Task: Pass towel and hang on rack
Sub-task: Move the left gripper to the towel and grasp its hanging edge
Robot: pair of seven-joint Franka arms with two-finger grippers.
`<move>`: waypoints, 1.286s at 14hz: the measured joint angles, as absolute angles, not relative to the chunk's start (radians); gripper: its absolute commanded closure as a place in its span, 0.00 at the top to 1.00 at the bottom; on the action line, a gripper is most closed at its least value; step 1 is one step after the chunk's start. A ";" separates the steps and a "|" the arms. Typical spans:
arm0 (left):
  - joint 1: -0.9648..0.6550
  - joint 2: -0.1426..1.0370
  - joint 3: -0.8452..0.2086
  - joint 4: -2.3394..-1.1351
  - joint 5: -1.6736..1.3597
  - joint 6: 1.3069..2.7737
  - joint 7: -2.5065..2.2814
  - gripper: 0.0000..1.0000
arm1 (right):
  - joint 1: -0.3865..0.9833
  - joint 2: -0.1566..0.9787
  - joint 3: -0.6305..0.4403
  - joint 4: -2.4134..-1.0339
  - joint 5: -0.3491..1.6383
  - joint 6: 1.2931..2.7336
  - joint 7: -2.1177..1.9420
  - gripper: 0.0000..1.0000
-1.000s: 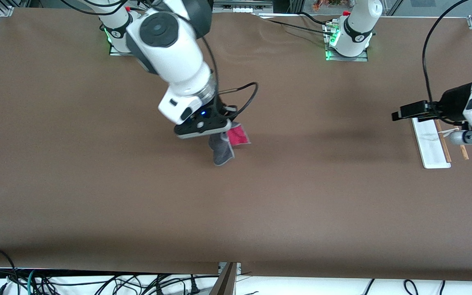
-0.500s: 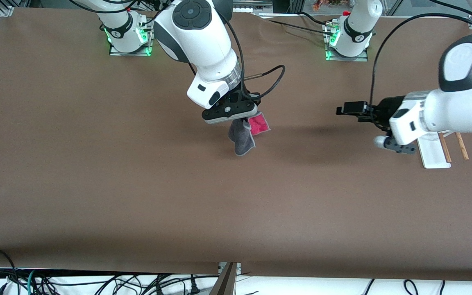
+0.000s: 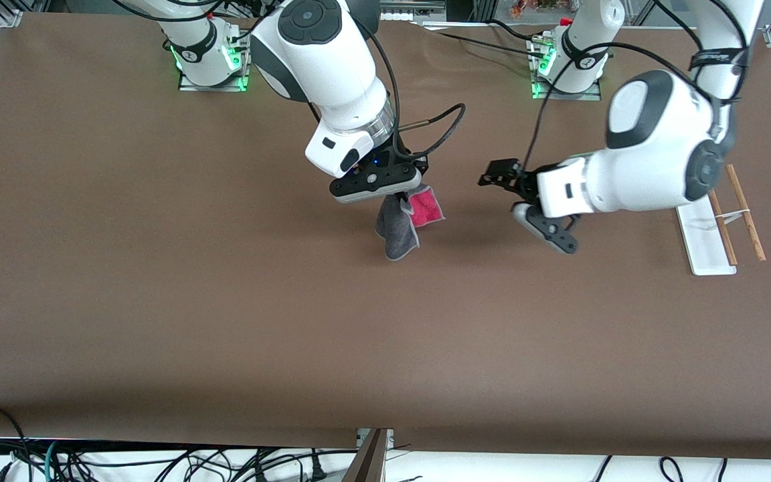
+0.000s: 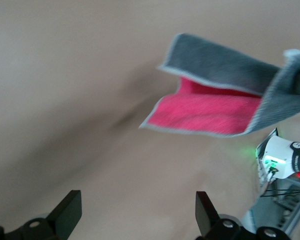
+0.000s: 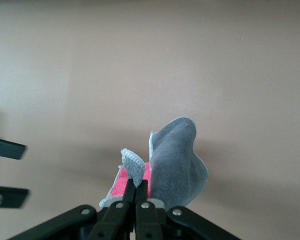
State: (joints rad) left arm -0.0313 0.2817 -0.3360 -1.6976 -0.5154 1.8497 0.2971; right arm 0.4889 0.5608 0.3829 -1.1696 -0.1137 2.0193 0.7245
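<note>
2 arms are up over the brown desk (image 3: 158, 301), and you have the towel (image 3: 400, 227) held off the surface between them. Your right gripper (image 3: 395, 196) hangs over the middle of the desk with its jaws pinched together on the towel's upper edge; the right wrist view shows the 2 fingers (image 5: 135, 192) closed on a folded corner of the cloth (image 5: 177, 160). From there the towel droops, with a grey flap hanging down and a pink-red flap turned out toward the left arm's end of the desk. A thin light trim runs along its edges.

Your left gripper (image 3: 526, 201) is over the desk near the towel, on the side toward the left arm's end, and is not touching it. Its jaws stand wide apart and hold nothing; in the left wrist view the 2 fingertips (image 4: 70, 210) sit well apart with the towel (image 4: 225, 95) in the air ahead of them, the pink-red side facing that camera.

You can see the rack (image 3: 707, 241) on the desk at the left arm's end, with its flat white base and 2 thin brown wooden rods (image 3: 745, 213) alongside. Nothing hangs on it.
</note>
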 measured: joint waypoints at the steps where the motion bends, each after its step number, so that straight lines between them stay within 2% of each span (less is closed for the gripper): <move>1: -0.033 0.283 -0.353 -1.711 -0.515 1.892 0.352 1.00 | 0.489 0.560 0.383 -1.170 -0.114 2.020 0.725 0.00; 7: -0.030 0.298 -0.385 -1.839 -0.528 2.128 0.729 1.00 | 0.493 0.558 0.384 -1.169 -0.114 2.023 0.725 0.00; 12: -0.037 0.314 -0.488 -1.924 -0.539 2.342 0.780 1.00 | 0.495 0.558 0.384 -1.169 -0.114 2.023 0.725 0.00; 15: -0.038 0.319 -0.498 -1.943 -0.555 2.382 0.783 0.99 | 0.495 0.558 0.384 -1.169 -0.114 2.023 0.725 0.00; 18: -0.048 0.331 -0.506 -1.943 -0.563 2.419 0.790 0.90 | 0.495 0.557 0.384 -1.168 -0.114 2.023 0.725 0.00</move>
State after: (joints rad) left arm -0.0480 0.3308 -0.5061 -1.9432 -0.5629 2.4190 0.7901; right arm 0.4947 0.5574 0.3837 -1.1682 -0.1137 2.0232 0.7245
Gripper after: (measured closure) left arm 0.040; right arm 0.982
